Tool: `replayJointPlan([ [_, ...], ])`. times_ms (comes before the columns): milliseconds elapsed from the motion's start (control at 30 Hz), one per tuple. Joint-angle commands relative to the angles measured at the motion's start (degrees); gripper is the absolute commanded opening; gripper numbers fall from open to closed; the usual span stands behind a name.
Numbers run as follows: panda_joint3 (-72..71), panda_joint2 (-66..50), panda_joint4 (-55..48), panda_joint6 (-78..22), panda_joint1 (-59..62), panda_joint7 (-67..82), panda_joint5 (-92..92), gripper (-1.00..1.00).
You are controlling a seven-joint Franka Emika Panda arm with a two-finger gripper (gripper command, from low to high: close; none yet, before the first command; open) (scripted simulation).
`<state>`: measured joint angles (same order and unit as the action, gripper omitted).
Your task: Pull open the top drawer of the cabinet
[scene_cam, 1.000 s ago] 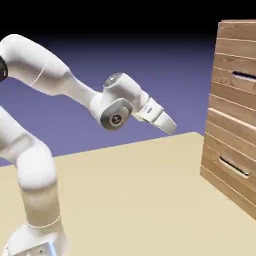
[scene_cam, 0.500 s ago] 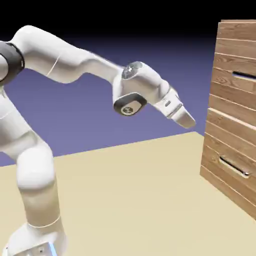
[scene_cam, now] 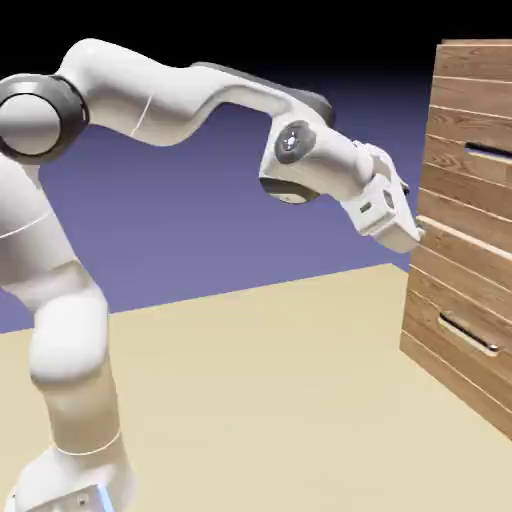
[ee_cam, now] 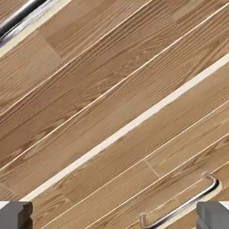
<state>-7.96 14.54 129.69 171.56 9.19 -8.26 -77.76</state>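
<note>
The cabinet (scene_cam: 455,250) of brown planks stands at the exterior view's right. Its top drawer (scene_cam: 472,125) shows a dark-looking bar handle high on the front. My gripper (scene_cam: 408,238) hangs close to the cabinet front, below that handle and above the lower handle, pointing down and right. In the hand view my gripper (ee_cam: 114,218) is open, its fingertips (ee_cam: 15,214) wide apart with wood and part of a bar handle between them. A silvery bar (ee_cam: 18,18) crosses the top left corner and another bar handle (ee_cam: 181,210) lies at the bottom right. Which drawer each belongs to I cannot tell.
The lower drawer front has its own bar handle (scene_cam: 468,335). The tan table (scene_cam: 260,400) stretches from the robot's base to the cabinet's foot. A broad pale seam (ee_cam: 134,123) runs diagonally across the hand view between the two fronts.
The arm has stretched to the right and risen slightly, bringing my gripper from mid-table up to the cabinet front. The hand has also rolled. The drawers have not moved.
</note>
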Motion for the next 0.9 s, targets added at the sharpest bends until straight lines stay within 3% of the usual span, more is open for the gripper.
replayJointPlan([
  [0,-0.26,-0.58,-1.0,-0.08,0.32,1.1,-2.5,0.0],
  [867,-6.89,-15.68,-27.09,-2.12,8.54,29.59,-67.28,0.0],
])
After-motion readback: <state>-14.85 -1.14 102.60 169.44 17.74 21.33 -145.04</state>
